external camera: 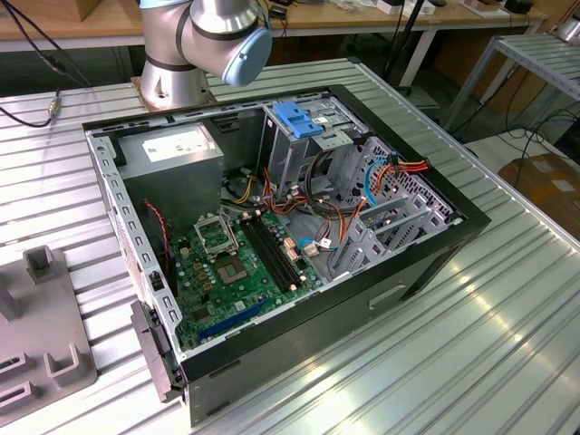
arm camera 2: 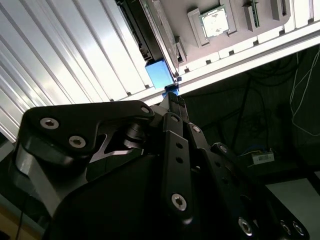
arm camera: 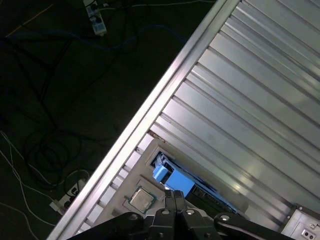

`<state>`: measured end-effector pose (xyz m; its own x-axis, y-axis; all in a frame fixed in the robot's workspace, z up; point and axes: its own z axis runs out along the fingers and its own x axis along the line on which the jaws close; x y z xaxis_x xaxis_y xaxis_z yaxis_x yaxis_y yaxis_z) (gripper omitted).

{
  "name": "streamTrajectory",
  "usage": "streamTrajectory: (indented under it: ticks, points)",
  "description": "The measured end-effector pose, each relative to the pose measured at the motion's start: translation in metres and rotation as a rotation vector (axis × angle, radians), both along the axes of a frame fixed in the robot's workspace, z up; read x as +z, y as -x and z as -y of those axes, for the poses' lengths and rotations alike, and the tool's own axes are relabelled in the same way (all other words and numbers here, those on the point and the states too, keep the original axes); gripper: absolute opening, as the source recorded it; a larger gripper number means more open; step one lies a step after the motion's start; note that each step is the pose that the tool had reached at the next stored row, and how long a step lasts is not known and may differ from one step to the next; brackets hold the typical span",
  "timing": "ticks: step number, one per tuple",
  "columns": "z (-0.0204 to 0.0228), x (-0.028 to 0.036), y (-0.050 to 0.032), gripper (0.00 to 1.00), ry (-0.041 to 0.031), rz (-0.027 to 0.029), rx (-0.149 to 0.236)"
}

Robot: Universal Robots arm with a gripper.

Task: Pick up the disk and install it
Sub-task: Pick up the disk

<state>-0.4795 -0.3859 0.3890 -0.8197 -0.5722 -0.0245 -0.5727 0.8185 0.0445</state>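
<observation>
In both wrist views the disk (arm camera 2: 159, 75) (arm camera: 170, 178) stands on edge in a slot of a grey holder tray (arm camera 2: 260, 30) near the table's rim. Its blue rail end faces the camera and its dark body runs back behind it. My gripper (arm camera 2: 172, 95) (arm camera: 174, 196) hovers close above that blue end. Its black fingers (arm camera 2: 176, 107) are pressed together with nothing between them. I cannot tell whether the tips touch the rail.
A square processor chip (arm camera 2: 215, 21) (arm camera: 141, 199) lies in the tray beside the disk. In the exterior view the open computer case (external camera: 426, 263) lies on the ribbed metal table (external camera: 507, 326), with a blue bracket (external camera: 299, 118) atop its drive cage and a grey power supply (external camera: 172, 149). The arm's base (external camera: 172, 77) stands behind.
</observation>
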Motion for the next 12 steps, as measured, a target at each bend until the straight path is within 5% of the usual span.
streamTrajectory:
  ticks: [12]
  points:
    - [0.0, 0.0, 0.0, 0.1, 0.0, 0.0, 0.006]
